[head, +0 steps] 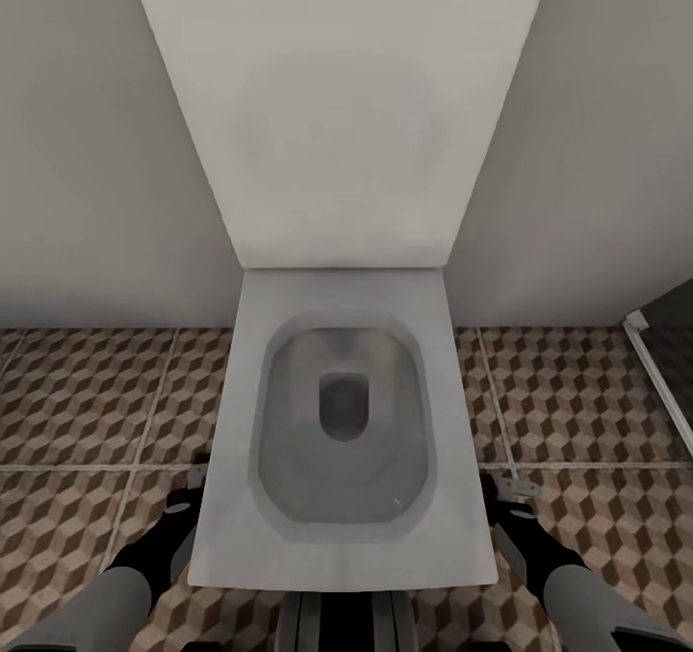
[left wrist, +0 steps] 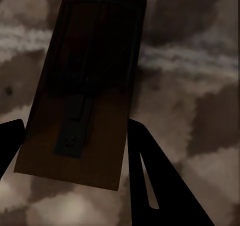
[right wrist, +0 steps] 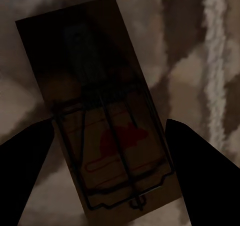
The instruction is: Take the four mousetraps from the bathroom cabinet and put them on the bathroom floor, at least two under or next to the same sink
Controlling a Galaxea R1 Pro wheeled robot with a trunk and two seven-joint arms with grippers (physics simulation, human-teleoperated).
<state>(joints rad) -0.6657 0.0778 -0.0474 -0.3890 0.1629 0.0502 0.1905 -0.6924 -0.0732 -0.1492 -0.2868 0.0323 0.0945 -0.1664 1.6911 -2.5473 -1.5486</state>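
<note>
Flanking toilet (head: 342, 421), both grippers were held low over bathroom floor (head: 87, 402): left gripper (left wrist: 75, 151) clamped on mousetrap (left wrist: 82, 85), right gripper (right wrist: 107, 156) on second mousetrap (right wrist: 100, 116), long axes projecting beyond fingertips, sink unseen.

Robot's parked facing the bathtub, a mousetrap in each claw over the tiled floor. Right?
Not the bathtub: the head view shows a white toilet straight ahead, its bowl open. The rest holds. The left claw grips one mousetrap and the right claw grips another mousetrap, both over the cube-patterned tiled floor.
</note>
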